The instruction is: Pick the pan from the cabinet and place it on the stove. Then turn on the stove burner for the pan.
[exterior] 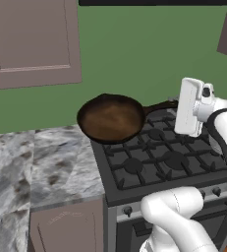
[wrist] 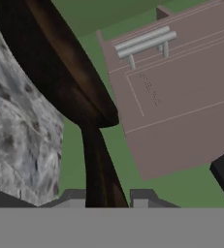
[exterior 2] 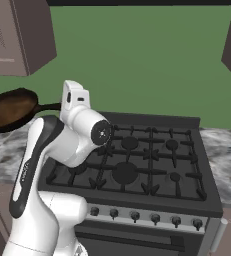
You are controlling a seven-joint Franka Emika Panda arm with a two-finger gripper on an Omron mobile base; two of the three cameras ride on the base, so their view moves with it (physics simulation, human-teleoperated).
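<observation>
Gripper [wrist: 106,196] grasps the pan [exterior: 111,118] by its handle, held above the stove's [exterior: 164,157] left rear corner.

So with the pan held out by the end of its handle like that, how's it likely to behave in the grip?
The pan looks rigid, so it shouldn't flex. Its round bowl sits far from the tool, which pinches the thin handle, so it probably feels front-heavy and may sag or twist in the grip. It hangs partly past the stove edge over the counter; a slip would likely tip it bowl-first.
</observation>
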